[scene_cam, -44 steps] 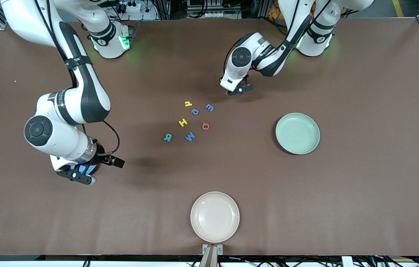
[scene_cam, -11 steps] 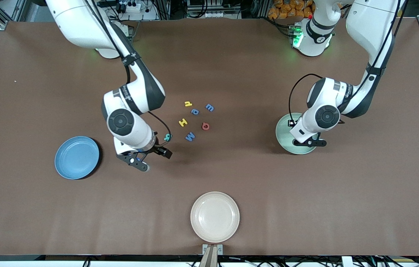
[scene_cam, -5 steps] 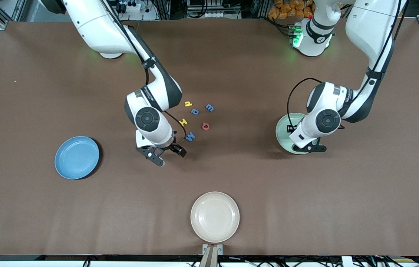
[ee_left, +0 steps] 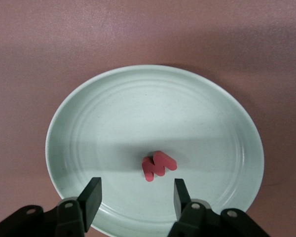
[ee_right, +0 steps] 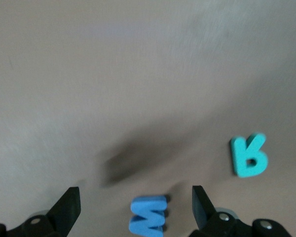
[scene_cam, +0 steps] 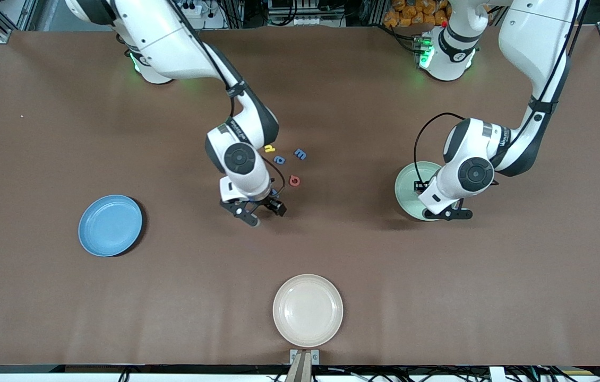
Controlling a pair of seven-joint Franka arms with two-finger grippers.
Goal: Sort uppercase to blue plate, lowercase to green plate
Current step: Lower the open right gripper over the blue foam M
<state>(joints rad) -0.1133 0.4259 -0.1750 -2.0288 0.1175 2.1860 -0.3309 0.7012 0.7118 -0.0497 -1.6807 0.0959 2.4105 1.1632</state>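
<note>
One red foam lowercase w (ee_left: 158, 165) lies in the pale mint-green plate (ee_left: 89, 123) under my spread left gripper (ee_left: 134, 196). My right gripper (ee_right: 135, 203), jaws apart, hangs over the blue foam capital M (ee_right: 148, 222); the sky-blue plate (scene_cam: 110, 225) is bare.

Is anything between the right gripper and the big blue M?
Nothing visible. The right gripper hangs open over the blue M, which lies flat on the bare table between its fingers. The teal R lies beside it, apart and outside the fingers.
</note>
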